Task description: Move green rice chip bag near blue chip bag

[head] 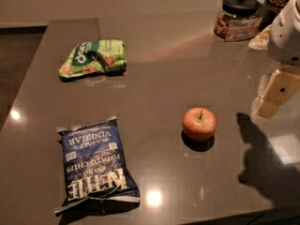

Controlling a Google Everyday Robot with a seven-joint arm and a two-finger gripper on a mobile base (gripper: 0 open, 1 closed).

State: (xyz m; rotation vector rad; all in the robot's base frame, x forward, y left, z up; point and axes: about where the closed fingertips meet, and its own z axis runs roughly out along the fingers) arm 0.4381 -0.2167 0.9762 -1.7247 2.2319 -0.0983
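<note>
Green rice chip bag (93, 57) and blue chip bag (97, 165): apart on the tabletop (159, 83).
Both left of apple (199, 123); gripper (274, 97) right of it, open.

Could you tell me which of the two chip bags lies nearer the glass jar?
The small green rice chip bag, farther back; the blue chip bag lies in front. The gripper hangs at right.

We see the green rice chip bag (93, 58) in light green, with white lettering and orange-tan chip pictures. The blue chip bag (96, 165) is dark navy with white lettering and white edges. The apple (199, 123) is red and yellow, the tabletop (178, 69) glossy grey-brown. At the right edge, the claw (273, 93) is cream with dark dots. The jar (238, 18) has a black lid.
</note>
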